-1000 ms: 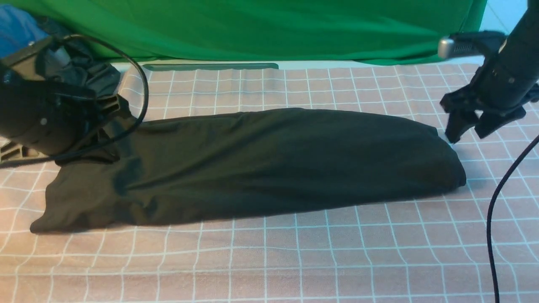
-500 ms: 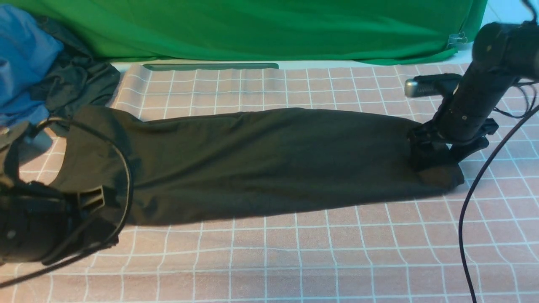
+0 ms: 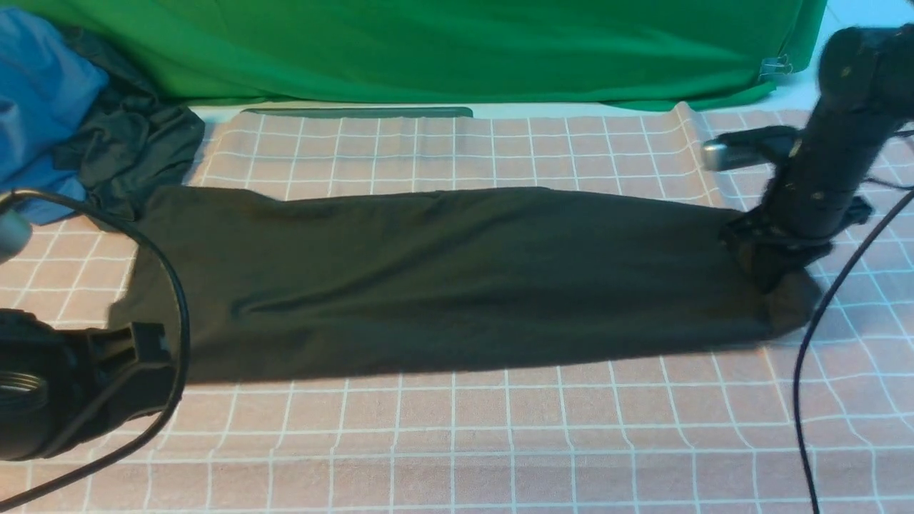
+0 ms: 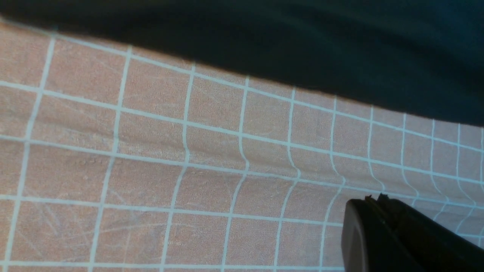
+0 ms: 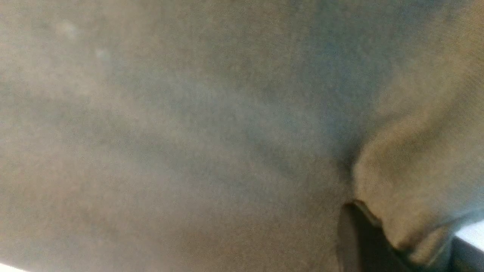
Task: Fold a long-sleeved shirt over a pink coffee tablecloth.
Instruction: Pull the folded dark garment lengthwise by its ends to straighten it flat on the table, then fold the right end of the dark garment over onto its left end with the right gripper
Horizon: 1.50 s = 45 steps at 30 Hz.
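Observation:
The long-sleeved shirt (image 3: 457, 278) lies as a long black strip across the pink coffee tablecloth (image 3: 500, 428); its print and neck label are hidden. My right gripper (image 3: 775, 268) presses down on the strip's right end and is shut on a pinch of its fabric. In the right wrist view the shirt (image 5: 189, 132) fills the frame, and a fold sits in the right gripper (image 5: 408, 245) beside one dark finger (image 5: 359, 234). My left gripper (image 3: 146, 350) is raised at the strip's front left corner. In the left wrist view it (image 4: 372, 200) is shut, empty, over the tablecloth (image 4: 189, 151), clear of the shirt (image 4: 302, 37).
A bright green cloth (image 3: 428, 50) hangs across the back. A blue garment (image 3: 36, 93) and a dark grey-green garment (image 3: 136, 143) are heaped at the back left. Black cables (image 3: 807, 357) trail from both arms. The tablecloth is rucked up at the back right (image 3: 696, 135).
The right gripper came down onto the shirt's right end, closed on it and drew it rightwards. The left arm swung from the back left to the front left corner.

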Available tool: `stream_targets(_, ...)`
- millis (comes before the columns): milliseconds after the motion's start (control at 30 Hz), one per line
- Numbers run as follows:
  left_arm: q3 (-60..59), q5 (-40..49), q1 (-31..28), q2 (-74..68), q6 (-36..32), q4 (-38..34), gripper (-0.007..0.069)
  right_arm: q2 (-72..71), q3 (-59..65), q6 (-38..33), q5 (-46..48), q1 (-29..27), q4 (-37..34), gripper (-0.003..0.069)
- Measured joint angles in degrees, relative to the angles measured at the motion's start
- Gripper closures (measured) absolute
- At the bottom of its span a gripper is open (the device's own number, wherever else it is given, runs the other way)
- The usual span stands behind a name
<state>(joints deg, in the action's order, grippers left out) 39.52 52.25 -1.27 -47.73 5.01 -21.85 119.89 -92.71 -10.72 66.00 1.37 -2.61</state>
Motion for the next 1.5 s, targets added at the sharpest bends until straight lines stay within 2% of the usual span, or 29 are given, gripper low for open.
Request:
stream_targets(200,0.0,0.2,0.0,0.1,0.1,-0.1,0.0610,-3.3,-0.1,0.0,3.1,-5.8,3.8,0.0550)
stream_targets(367,0.0,0.9,0.0,0.1,0.1,0.0,0.0610,-6.2,-0.7,0.7,3.4,-6.2,10.5,0.0550)
stream_targets(567,0.0,0.6,0.0,0.1,0.1,0.0,0.0610,-9.5,-5.5,1.5,3.8,-5.5,6.8,0.0550)
stream_targets(700,0.0,-0.3,0.0,0.1,0.1,0.0,0.0610,-12.5,-10.0,1.6,3.9,-1.3,2.6,0.0550)
stream_targets(867,0.0,-0.9,0.0,0.1,0.1,0.0,0.0610,-13.6,-15.4,2.2,4.0,6.5,-1.0,0.0550)
stream_targets(1167,0.0,-1.1,0.0,0.1,0.1,0.0,0.0610,-13.5,-18.3,6.4,3.2,18.6,-8.5,0.0550)
stream_targets(1367,0.0,-1.4,0.0,0.1,-0.1,0.0,0.0610,-12.6,-18.3,10.7,0.4,23.8,-9.4,0.0550)
stream_targets(1500,0.0,-2.1,0.0,0.1,-0.3,0.0,0.0610,-11.2,-18.3,11.4,-3.7,26.9,-13.4,0.0550)
